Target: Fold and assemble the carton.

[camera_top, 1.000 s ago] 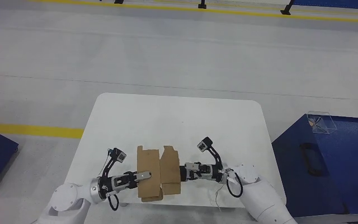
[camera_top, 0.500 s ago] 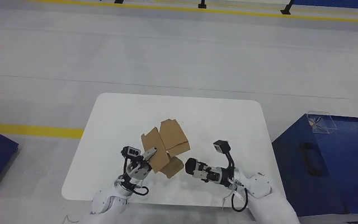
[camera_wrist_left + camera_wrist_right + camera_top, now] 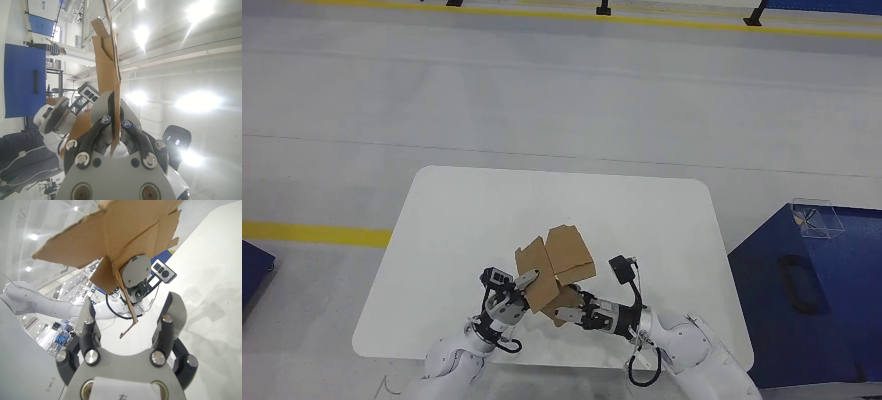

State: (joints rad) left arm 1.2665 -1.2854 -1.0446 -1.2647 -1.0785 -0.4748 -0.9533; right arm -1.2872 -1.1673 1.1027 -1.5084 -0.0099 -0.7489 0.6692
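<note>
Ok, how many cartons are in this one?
1. The one carton, only partly folded, is held tilted over the near side of the table. The left gripper is clamped on its edge, and the open right gripper is close beside it.

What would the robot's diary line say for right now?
carton: partly folded, above table | left gripper: shut on carton edge | right gripper: open, near carton flap, not gripping

A small printed mark is borne by the grey housing (image 3: 50,386) behind the right hand (image 3: 130,303). A white label (image 3: 122,391) beside it carries print that is cut off at the edge. Lettering on a distant wall sign (image 3: 43,2) cannot be made out.
</note>
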